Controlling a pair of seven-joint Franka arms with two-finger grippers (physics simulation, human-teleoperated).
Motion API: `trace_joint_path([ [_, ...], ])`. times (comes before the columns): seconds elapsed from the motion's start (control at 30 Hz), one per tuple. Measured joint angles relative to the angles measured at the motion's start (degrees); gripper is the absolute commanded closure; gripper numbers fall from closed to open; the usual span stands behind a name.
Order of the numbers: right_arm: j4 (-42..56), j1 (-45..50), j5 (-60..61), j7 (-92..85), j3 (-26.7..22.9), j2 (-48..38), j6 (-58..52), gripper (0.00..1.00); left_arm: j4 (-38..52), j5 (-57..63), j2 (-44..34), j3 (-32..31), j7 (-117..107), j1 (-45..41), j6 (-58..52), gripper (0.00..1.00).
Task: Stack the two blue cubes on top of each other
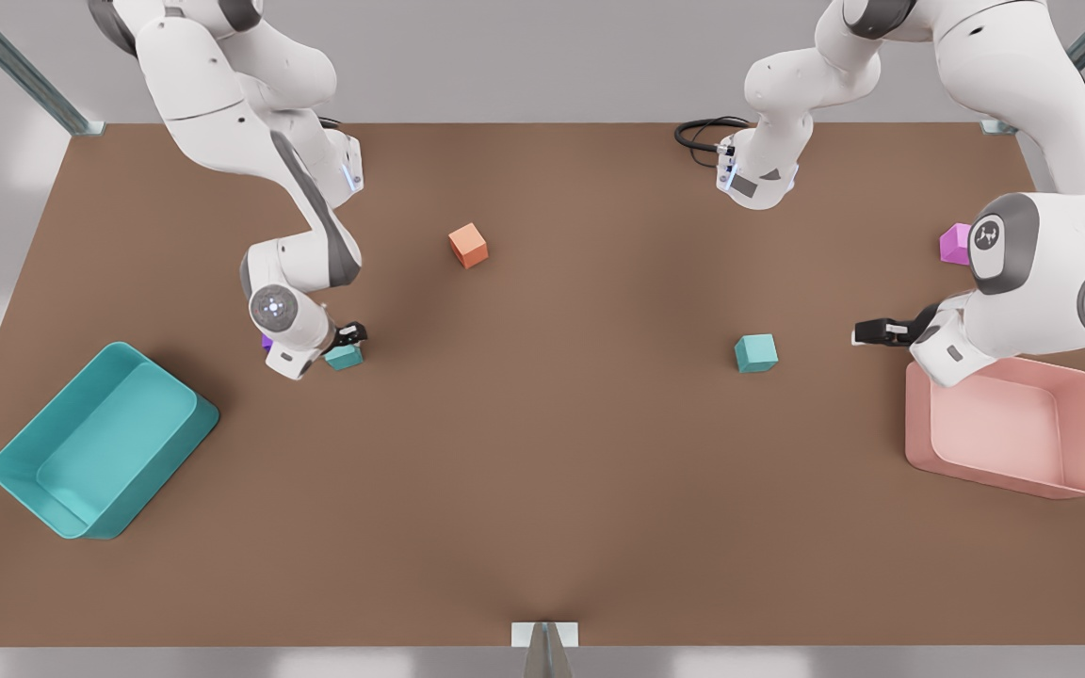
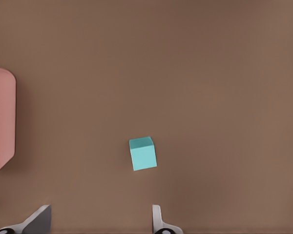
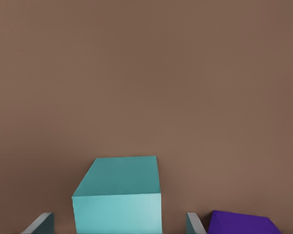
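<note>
Brown matte tabletop (image 1: 542, 490) carries all objects. The right gripper (image 1: 347, 341), on the front view's left, is lowered over one small teal matte cube (image 1: 344, 357); its fingers (image 3: 43, 223) stand spread on either side of that cube (image 3: 118, 195), apparently not yet in contact. The left gripper (image 1: 867, 331), on the front view's right, hovers with its fingers (image 2: 157, 218) spread, near the second small teal matte cube (image 1: 755, 352), which lies apart from it on bare table (image 2: 143, 153).

Risk: a dark purple cube (image 3: 241, 224) sits just beside one right finger. Closing or descending off-centre could nudge it or clip the teal cube's edge and twist it. The two teal cubes are well apart, so a long carry follows; a weak pinch could drop the cube.

Surroundings: an orange cube (image 1: 468, 245) far-centre, a pink-magenta cube (image 1: 955, 243) behind the left arm, a large teal rectangular bin (image 1: 100, 443) and a pink rectangular bin (image 1: 1013, 428). None blocks the path between the teal cubes.
</note>
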Motion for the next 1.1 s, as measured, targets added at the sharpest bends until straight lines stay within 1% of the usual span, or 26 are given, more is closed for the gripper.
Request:
trace_joint_path([
  [0.53, 0.6, 0.1, 0.1, -0.3, 0.0, 5.9, 0.1, 0.00, -0.1, 0.1, 1.0, 0.0, 0.0, 0.6, -1.6, 0.00],
  [0.6, 0.7, 0.1, 0.1, -0.2, 0.0, 6.2, 0.1, 0.06, -0.1, 0.1, 1.0, 0.0, 0.0, 0.6, -1.6, 0.00],
  [0.63, 0.8, 0.1, 0.1, -0.2, 0.0, 6.3, 0.1, 0.13, -0.1, 0.1, 1.0, 0.0, 0.0, 0.6, -1.6, 0.00],
  [0.67, 0.9, 0.1, 0.1, -0.2, 0.0, 6.3, 0.0, 0.18, -0.1, 0.1, 1.0, 0.0, 0.0, 0.6, -1.6, 0.00],
  [0.7, 1.1, 0.1, 0.2, -0.2, 0.0, 6.3, 0.0, 0.30, -0.1, 0.1, 1.1, 0.0, 0.0, 0.6, -1.6, 0.00],
  [0.77, 2.0, 0.1, 0.5, -0.4, 0.0, 6.5, -0.5, 0.47, -0.1, 0.1, 1.3, 0.0, 0.0, 0.6, -1.7, 0.00],
  [0.9, 6.0, 0.1, 1.1, -1.1, 0.1, 7.4, -2.5, 0.48, -0.1, 0.1, 1.3, 0.0, 0.0, 0.7, -1.7, 0.00],
  [1.0, 12.9, 0.7, 3.3, -1.5, 1.7, 8.2, -6.2, 0.47, -0.1, 1.7, 2.1, 0.0, 0.0, 0.6, -1.0, 0.00],
  [1.1, 21.1, 8.1, 8.5, -0.8, 2.7, 11.2, -9.0, 0.47, -0.1, 2.8, 4.2, 0.0, 0.0, 2.4, 0.2, 0.00],
])
